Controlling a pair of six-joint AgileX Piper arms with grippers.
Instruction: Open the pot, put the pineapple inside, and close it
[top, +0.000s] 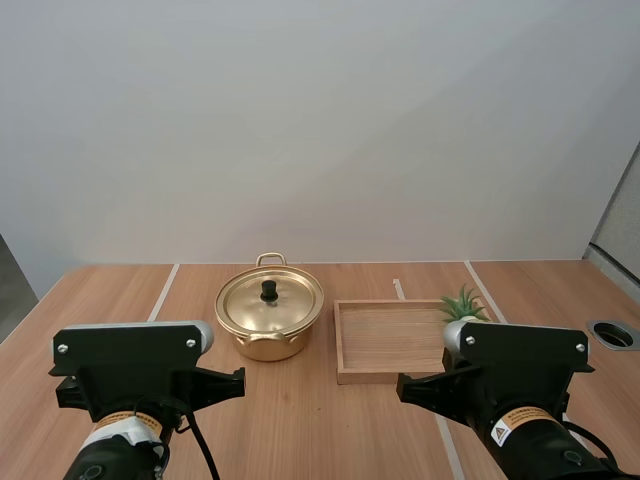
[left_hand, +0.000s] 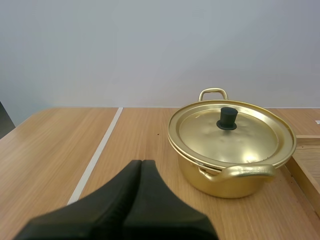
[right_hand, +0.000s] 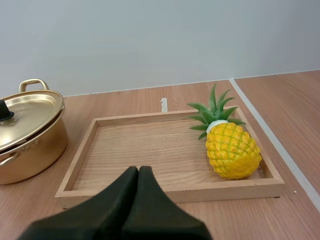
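A golden pot (top: 268, 340) stands mid-table, its lid (top: 270, 305) on and a black knob (top: 269, 290) on top. To its right lies a wooden tray (top: 385, 345), and a yellow pineapple (right_hand: 232, 150) with green leaves (top: 463, 303) lies in the tray's right end. My left gripper (left_hand: 141, 162) is shut on nothing, low over the table, short of the pot (left_hand: 227, 175) and to its left. My right gripper (right_hand: 138, 169) is also shut and bare, just in front of the tray's near rim (right_hand: 170, 192), with the pineapple ahead to its right.
Pale stripes (top: 163, 292) run across the wooden tabletop. A round cable hole (top: 612, 334) sits near the table's right edge. Bare wood lies left of the pot and in front of both pot and tray. A plain wall closes off the far side.
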